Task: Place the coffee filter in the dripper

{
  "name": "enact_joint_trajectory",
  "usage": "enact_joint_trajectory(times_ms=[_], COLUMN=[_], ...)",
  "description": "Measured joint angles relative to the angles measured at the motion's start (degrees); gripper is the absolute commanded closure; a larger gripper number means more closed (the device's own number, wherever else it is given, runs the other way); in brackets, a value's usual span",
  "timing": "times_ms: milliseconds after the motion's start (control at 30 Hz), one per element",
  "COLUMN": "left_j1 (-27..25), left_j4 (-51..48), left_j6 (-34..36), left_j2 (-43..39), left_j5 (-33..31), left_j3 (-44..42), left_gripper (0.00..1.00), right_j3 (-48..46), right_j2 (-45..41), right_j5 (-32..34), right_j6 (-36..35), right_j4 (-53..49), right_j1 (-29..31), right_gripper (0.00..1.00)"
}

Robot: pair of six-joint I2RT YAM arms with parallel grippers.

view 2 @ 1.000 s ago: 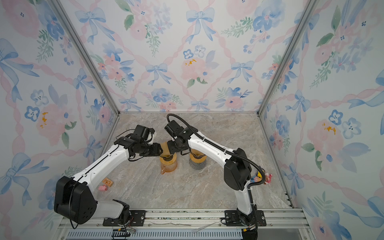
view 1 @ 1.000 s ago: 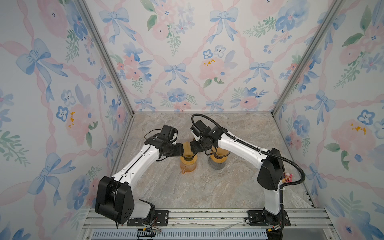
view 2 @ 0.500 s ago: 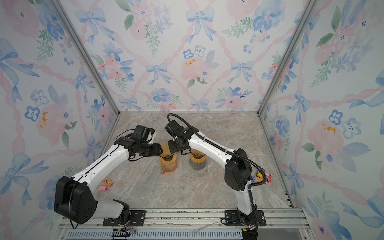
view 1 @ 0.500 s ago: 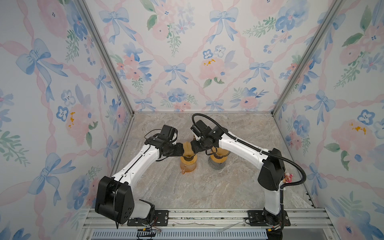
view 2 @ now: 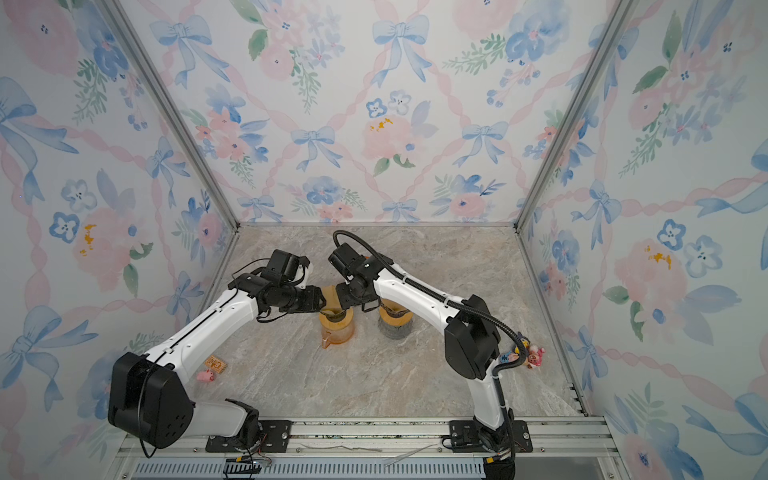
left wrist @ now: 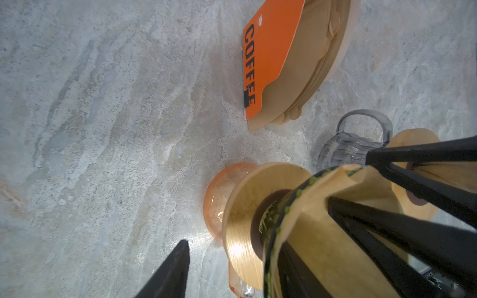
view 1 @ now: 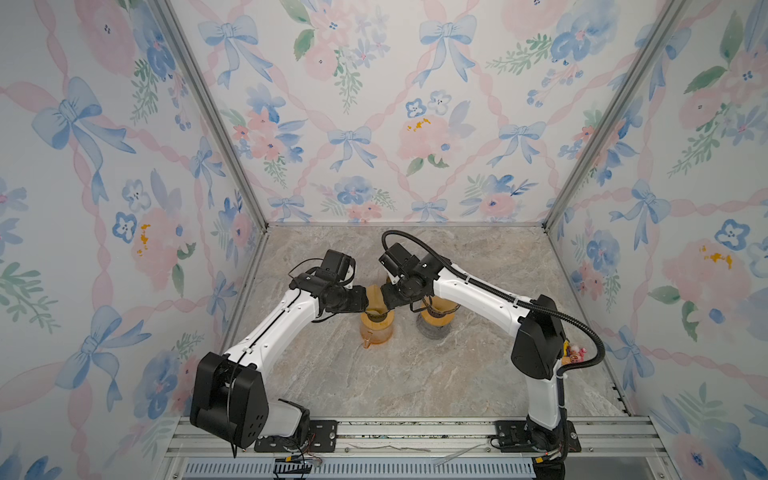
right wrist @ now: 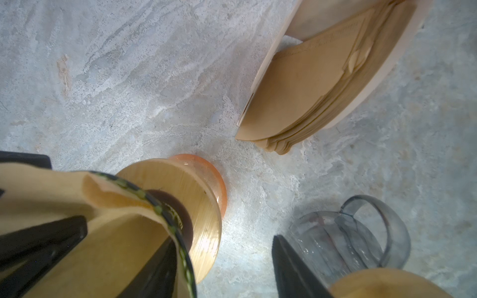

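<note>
We start at the left gripper (view 1: 367,306). Its jaws stand partly apart and grip nothing. In the left wrist view one finger (left wrist: 170,271) hangs outside, clear of the orange carafe (left wrist: 214,201), while the other reaches down inside the paper cone. The right gripper (view 1: 388,304) mirrors it from the opposite side, also parted and holding nothing: one finger (right wrist: 291,268) hangs free between the two carafes, and the other goes into the cone. In both top views the two grippers meet nose to nose over the same vessel.

Between them we see the coffee filter (left wrist: 330,252) – brown paper, opened into a cone and sitting in the dripper (left wrist: 242,211). Its upper edge and seam flap stand above the dripper's dark, green-flecked rim (how deep its tip sits we cannot tell). The dripper has a round wooden collar and rests on the orange carafe, which stands upright on the marble tabletop (view 1: 415,374).

Just beside it, on the right arm's side, stands a grey glass carafe (right wrist: 348,237) with a second wooden-collared dripper (view 1: 437,308) on top, partly under the right arm. Farther back we find a wooden holder (left wrist: 344,38) with a stack of folded brown filters (right wrist: 309,85), fronted by an orange card (left wrist: 268,59) reading COFFEE.
</note>
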Motion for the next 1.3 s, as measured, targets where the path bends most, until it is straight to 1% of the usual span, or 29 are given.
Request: enact_joint_trajectory(times_ms=[200, 533, 667, 867, 1000, 1133, 1300], left_j1=[0.00, 0.00, 0.00, 0.00, -0.09, -1.53, -4.87], left_j4=[-0.04, -0.20, -0.68, -0.68, -0.68, -1.18, -1.64], left_j6=[0.00, -0.02, -0.04, -0.04, 0.00, 0.00, 0.02], left_j2=[0.00, 0.00, -0.04, -1.57, -3.32, -4.81, -5.11], left_j5=[0.00, 1.77, 2.67, 3.06, 3.52, 3.45, 2.75], left_j3=[0.00, 0.35, 1.84, 3.04, 3.15, 4.02, 9.33], left_gripper=[0.43, 0.36, 0.33, 0.32, 0.35, 0.35, 0.34], right_j3=[-0.02, -4.37, -5.79, -9.07, -11.32, -13.99, -16.65], right_j2=[-0.83, -10.03, -11.76, -13.90, -16.74, -21.44, -27.28], right_j5=[-0.35, -3.61, -4.13, -4.13, -3.89, -2.56, 0.28], right_j6=[-0.04, 0.22, 0.22, 0.44, 0.61, 0.68, 0.85], right_j4=[0.07, 3.76, 4.61, 5.20, 5.68, 6.03, 5.92], right_j1=[0.00, -0.02, -0.09, -0.13, -0.13, -0.13, -0.68], right_gripper=[0.40, 0.40, 0.40, 0.40, 0.40, 0.39, 0.38])
